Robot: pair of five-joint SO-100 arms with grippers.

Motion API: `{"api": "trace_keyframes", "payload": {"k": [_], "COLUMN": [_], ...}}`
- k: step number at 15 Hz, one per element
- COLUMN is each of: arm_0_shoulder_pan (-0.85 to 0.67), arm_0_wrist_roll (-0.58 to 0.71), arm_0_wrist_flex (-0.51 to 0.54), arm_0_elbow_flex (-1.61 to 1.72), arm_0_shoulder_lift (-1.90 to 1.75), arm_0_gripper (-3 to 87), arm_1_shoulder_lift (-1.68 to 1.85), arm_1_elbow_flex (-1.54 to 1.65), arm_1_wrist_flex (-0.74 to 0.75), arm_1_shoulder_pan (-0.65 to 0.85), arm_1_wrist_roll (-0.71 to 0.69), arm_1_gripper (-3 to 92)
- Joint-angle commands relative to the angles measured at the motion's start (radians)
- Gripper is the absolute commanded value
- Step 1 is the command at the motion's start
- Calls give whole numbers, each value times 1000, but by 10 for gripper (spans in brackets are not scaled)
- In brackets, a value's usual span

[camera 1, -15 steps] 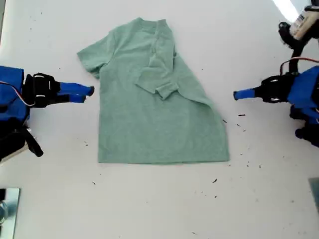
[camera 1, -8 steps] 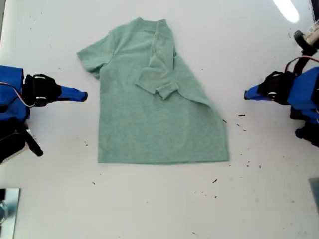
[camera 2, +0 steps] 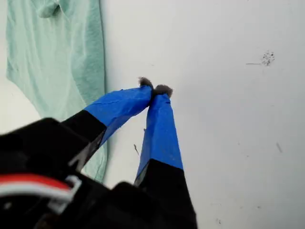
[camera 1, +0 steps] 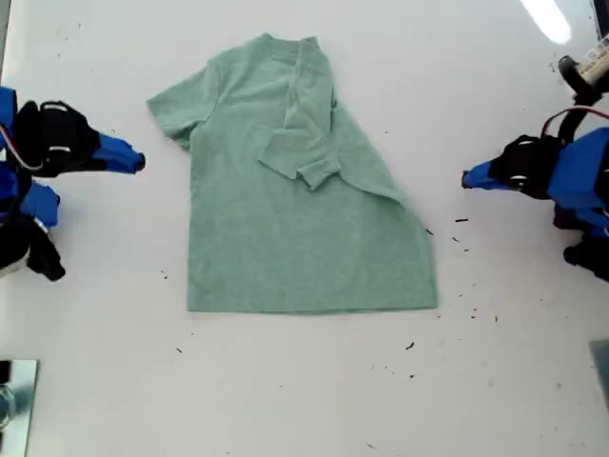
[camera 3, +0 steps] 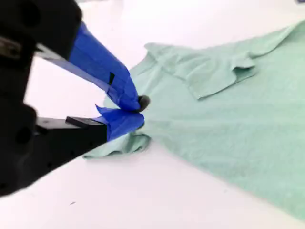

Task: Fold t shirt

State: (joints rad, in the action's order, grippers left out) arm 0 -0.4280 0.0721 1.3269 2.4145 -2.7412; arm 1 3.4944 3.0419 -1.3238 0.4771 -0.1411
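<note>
The pale green t shirt (camera 1: 295, 219) lies flat in the middle of the white table (camera 1: 285, 400). One sleeve is folded in over its chest (camera 1: 300, 157), and the other sleeve (camera 1: 176, 109) is spread toward the exterior view's left. My first gripper (camera 1: 466, 179) is on the exterior view's right, shut and empty, well off the shirt's slanted edge (camera 2: 57, 57). Its tips (camera 2: 155, 89) touch over bare table. My second gripper (camera 1: 140, 163) is on the exterior view's left, shut and holding nothing. It hovers just short of the spread sleeve (camera 3: 124, 143).
Small dark specks (camera 1: 461, 221) dot the table near the first arm and below the shirt's hem. A metal piece (camera 1: 14, 400) sits at the exterior view's lower left corner. A white cylinder with cables (camera 1: 590, 67) sits at the upper right.
My second gripper has drawn back toward the exterior view's left and risen slightly, away from the sleeve. My first gripper retreated a little toward the right. The shirt has not moved.
</note>
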Motion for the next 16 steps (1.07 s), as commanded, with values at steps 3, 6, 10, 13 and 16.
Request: {"api": "trace_keyframes", "payload": {"k": [3,6,10,13,16], "arm_0_shoulder_pan": [-256,-394,-374,-390,-439], "arm_0_wrist_roll": [163,357,449,465,466], "arm_0_wrist_flex": [265,264,267,247,173], "arm_0_elbow_flex": [-618,-615,-650,-638,-574], "arm_0_shoulder_lift": [416,554,703,824,807], "arm_0_gripper": [-3,-3,262,305,302], "arm_1_shoulder_lift": [12,12,12,12,12], "arm_1_elbow_flex": [66,66,66,66,66], "arm_1_wrist_flex": [35,35,35,35,28], "arm_1_shoulder_pan": [-29,-52,-52,-49,-57], "arm_1_wrist_roll": [-8,3,-6,-9,-6], "arm_1_gripper": [16,16,16,16,16]}}
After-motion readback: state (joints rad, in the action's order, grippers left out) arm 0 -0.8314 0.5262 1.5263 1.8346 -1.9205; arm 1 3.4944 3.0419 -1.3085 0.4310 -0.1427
